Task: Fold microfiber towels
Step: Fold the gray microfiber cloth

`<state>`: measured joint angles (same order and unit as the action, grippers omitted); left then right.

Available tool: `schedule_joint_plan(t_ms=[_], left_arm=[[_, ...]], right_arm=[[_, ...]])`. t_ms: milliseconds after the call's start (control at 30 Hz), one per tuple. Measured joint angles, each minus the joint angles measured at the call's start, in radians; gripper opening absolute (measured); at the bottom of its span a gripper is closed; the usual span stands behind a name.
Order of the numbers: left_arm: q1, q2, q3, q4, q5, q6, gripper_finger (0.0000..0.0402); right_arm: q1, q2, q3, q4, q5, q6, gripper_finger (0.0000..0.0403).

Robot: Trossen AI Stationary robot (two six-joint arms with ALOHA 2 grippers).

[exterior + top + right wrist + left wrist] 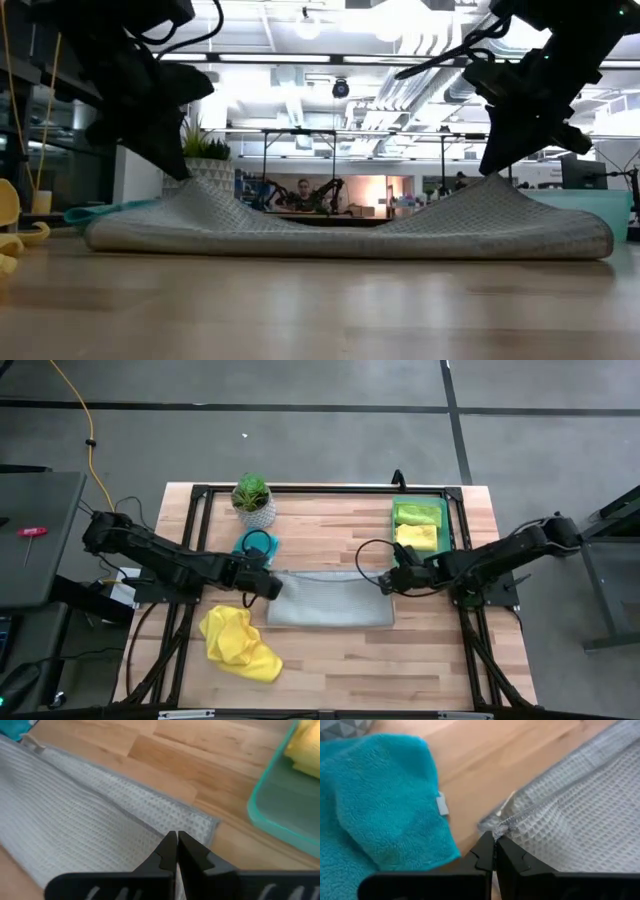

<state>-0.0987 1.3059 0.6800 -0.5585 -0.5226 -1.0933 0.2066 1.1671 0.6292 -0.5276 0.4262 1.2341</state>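
Note:
A grey-white waffle towel lies as a long folded strip across the table's middle. My left gripper is shut on its left far corner and my right gripper on its right far corner. In the low view the towel rises to a peak under each gripper and sags between them. A teal towel lies just beyond the left gripper. A crumpled yellow towel lies near the front left. My left gripper pinches the grey towel's hemmed left far corner between its two fingers, slanting down from the table's left. That corner is raised while the near edge stays on the table. My right gripper pinches the grey towel near its right far corner between its two fingers, slanting down from the table's right. The cloth peaks under the fingers, and the rest slopes down onto the table.
A translucent green tray at the back right holds a lime green towel and a folded yellow towel. A small plant in a white pot stands at the back left. Bare wood lies in front of the grey towel.

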Motion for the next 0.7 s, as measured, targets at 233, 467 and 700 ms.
schedule_joint_plan(t_ms=[233,467,700], left_arm=[[-0.002,0.008,0.000,-0.073,-0.054,-0.099,0.0000],[-0.002,0.008,0.000,-0.093,-0.068,-0.057,0.0000],[-0.002,0.008,0.000,-0.096,-0.066,-0.047,0.0001]], right_arm=[[-0.004,0.000,0.000,-0.052,0.012,0.036,0.0000],[-0.004,0.000,-0.011,-0.076,0.017,0.070,0.0000],[-0.004,0.000,-0.011,-0.064,0.010,0.069,0.0000]])
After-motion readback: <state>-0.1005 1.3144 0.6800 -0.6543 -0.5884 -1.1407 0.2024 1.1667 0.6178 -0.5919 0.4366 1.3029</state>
